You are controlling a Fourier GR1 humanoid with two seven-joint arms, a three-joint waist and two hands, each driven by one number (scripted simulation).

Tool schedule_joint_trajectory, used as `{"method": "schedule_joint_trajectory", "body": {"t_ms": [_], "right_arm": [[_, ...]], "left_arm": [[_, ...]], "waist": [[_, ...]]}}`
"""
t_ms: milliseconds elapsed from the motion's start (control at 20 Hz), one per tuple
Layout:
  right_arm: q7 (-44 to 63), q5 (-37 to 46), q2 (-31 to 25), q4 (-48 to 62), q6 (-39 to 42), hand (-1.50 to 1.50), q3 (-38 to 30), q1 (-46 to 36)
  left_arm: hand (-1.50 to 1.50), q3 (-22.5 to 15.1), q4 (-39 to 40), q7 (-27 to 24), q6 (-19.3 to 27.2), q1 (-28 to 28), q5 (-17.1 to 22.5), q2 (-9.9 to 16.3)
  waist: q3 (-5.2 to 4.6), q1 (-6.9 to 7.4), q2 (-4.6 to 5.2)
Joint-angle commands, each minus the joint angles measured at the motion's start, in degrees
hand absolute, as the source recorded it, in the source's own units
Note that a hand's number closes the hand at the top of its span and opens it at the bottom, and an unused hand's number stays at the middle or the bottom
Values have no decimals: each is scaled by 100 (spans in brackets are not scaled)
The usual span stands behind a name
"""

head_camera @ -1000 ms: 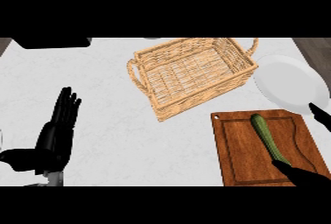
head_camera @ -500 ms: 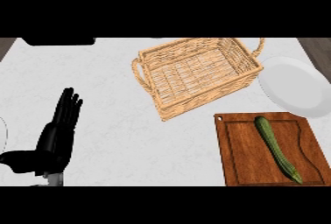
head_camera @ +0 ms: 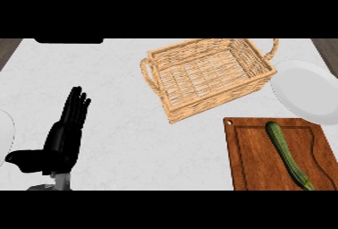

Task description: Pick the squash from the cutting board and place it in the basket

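My left hand [head_camera: 61, 136] sits near the counter's [head_camera: 125, 129] left edge, low in the view. Fingers straight and together, pointing away from me, thumb out to the left. It holds nothing and touches nothing but the counter area under it. Grey forearm stub shows just below it at the lower edge.

Right hand: not in the view.

Well to the right of my hand, across bare white counter, is the board [head_camera: 257, 156], dark wood, at the counter's lower right corner. It runs out of the view at the bottom. A groove follows its rim and there is a small hole at its upper left corner.

The squash [head_camera: 288, 154] lies on the board, right of its middle. Long, thin, green, lying flat. Its upper end is near the board's top edge; the lower end angles toward the board's lower right and reaches the view's lower edge. Well apart from my hand.

The basket [head_camera: 171, 105] is wicker, with a handle at each end, turned at an angle, beyond the board toward the counter's far edge. Its near corner is well left of the board's upper left corner. Nothing inside.

A white plate [head_camera: 307, 91] is at the right edge, just right of the basket and above the board. Another white rim [head_camera: 4, 134] shows at the left edge.
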Motion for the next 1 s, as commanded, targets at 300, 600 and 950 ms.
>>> {"method": "schedule_joint_trajectory", "body": {"t_ms": [300, 600, 950], "right_arm": [[374, 783, 239, 489, 334, -150, 611, -15], [92, 1546, 1021, 877, 323, -150, 1079, -166], [-582, 2699, 1892, 1381, 221, -150, 1621, -221]], "left_arm": [[0, 210, -18, 138, -171, -61, -8, -6], [0, 86, 75, 26, -110, 21, -296, -280], [0, 529, 185, -91, -474, -2, -95, -194]], "waist": [[14, -32, -9], [14, -23, -5], [14, -12, 0]]}}
